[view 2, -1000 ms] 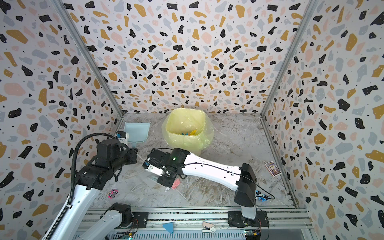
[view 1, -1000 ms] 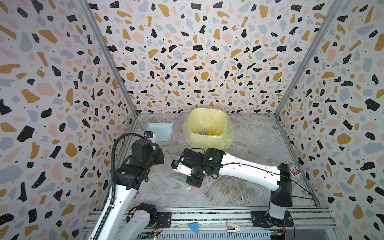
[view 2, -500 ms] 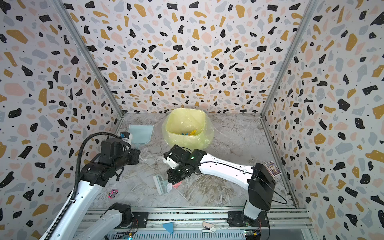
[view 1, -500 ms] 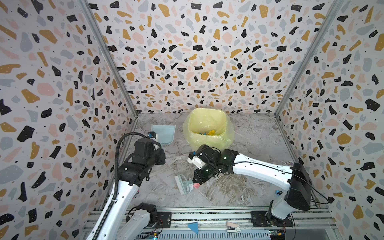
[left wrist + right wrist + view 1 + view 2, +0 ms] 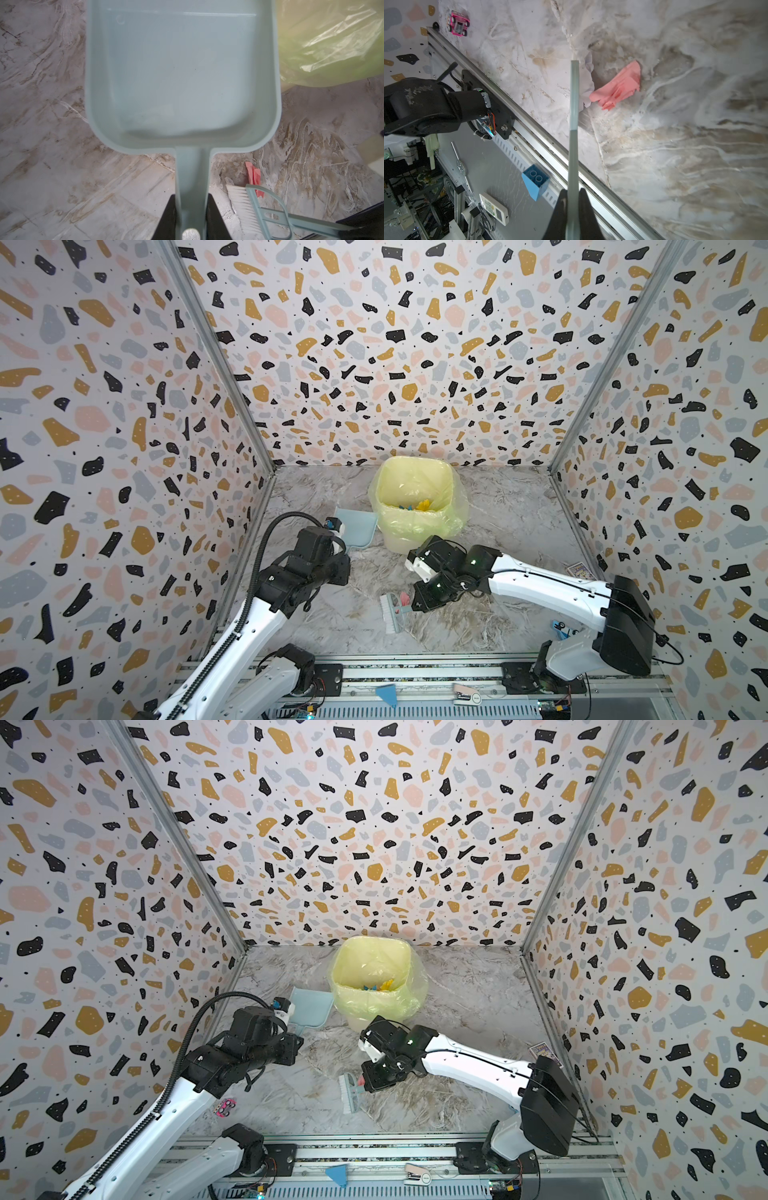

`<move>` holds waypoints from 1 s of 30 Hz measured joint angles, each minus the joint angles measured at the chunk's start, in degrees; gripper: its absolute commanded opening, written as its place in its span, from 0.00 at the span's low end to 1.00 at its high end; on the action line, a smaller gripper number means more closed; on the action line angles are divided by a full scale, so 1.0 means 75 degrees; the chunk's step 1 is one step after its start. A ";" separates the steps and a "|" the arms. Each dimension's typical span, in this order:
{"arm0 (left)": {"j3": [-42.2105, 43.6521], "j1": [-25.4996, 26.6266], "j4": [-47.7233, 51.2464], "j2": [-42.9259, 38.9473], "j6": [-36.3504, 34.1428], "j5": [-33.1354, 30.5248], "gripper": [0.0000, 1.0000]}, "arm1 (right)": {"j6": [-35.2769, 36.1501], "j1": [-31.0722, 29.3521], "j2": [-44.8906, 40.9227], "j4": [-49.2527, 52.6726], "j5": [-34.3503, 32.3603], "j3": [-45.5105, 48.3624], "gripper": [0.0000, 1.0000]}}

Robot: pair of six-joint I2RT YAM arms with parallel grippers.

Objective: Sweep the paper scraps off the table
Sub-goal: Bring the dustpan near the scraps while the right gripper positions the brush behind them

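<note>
A pink paper scrap [image 5: 618, 85] and a small white one [image 5: 588, 83] lie on the marble table [image 5: 519, 510], beneath a pale green brush [image 5: 392, 614]. Both scraps [image 5: 254, 176] also show in the left wrist view. My right gripper [image 5: 573, 190] is shut on the brush handle, near the front middle in both top views [image 5: 376, 1079]. The left gripper [image 5: 191, 196] is shut on the handle of a pale blue-green dustpan [image 5: 357, 526], which is empty and sits left of the bin. Blue and yellow scraps [image 5: 419, 504] lie inside the bin.
A bin lined with a yellow bag [image 5: 374, 973] stands at the back middle. A pink toy car [image 5: 224, 1107] sits front left. A printed card box [image 5: 579, 570] is by the right wall, and a blue toy [image 5: 561, 626] is front right. The metal rail [image 5: 415, 672] edges the front.
My right gripper has carried the brush rightward along the front of the table, passing over the pink scrap. The left gripper has shifted the dustpan a little toward the bin.
</note>
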State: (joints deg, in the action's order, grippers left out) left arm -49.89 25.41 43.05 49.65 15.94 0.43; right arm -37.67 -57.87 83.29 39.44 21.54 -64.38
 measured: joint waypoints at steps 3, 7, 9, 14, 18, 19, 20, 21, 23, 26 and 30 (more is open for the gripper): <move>0.0076 0.0367 0.0079 0.0012 0.0093 -0.0079 0.12 | 0.0003 0.0242 -0.0452 0.0350 -0.0087 0.0300 0.00; 0.0219 0.0997 0.0105 0.0105 0.0262 -0.0119 0.12 | 0.0102 0.0624 -0.0845 0.0909 -0.0248 0.0484 0.00; 0.0283 0.1405 0.0102 0.0201 0.0382 -0.0128 0.12 | 0.0216 0.0851 -0.1000 0.1209 -0.0358 0.0475 0.00; 0.0358 0.2305 0.0117 0.0522 0.0659 -0.0128 0.12 | 0.0434 0.1148 -0.1169 0.1880 -0.0542 0.0152 0.00; 0.0420 0.2792 0.0230 0.0545 0.0880 -0.0146 0.12 | 0.0554 0.1148 -0.1177 0.2250 -0.0530 -0.0309 0.00; 0.0449 0.2897 0.0297 0.0533 0.0944 -0.0166 0.12 | 0.0583 0.1148 -0.1195 0.2349 -0.0527 -0.0434 0.00; 0.0481 0.2999 0.0379 0.0522 0.1003 -0.0189 0.12 | 0.0606 0.1151 -0.1215 0.2474 -0.0536 -0.0565 0.00; 0.0510 0.3086 0.0466 0.0504 0.1032 -0.0201 0.12 | 0.0624 0.1148 -0.1218 0.2632 -0.0562 -0.0711 0.00; 0.0574 0.3258 0.0641 0.0455 0.1116 -0.0221 0.12 | 0.0691 0.1148 -0.1215 0.3019 -0.0711 -0.1105 0.00; 0.0644 0.3532 0.0874 0.0463 0.1195 -0.0251 0.12 | 0.0831 0.1151 -0.1201 0.3654 -0.1180 -0.1751 0.00; 0.0740 0.3990 0.0985 0.0641 0.1244 -0.0268 0.12 | 0.1029 0.1148 -0.1052 0.4176 -0.1766 -0.2215 0.00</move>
State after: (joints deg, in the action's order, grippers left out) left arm -44.34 55.33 50.43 54.46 25.28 -1.58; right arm -29.95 -49.25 75.40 70.76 8.29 -80.99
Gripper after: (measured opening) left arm 0.206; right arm 0.106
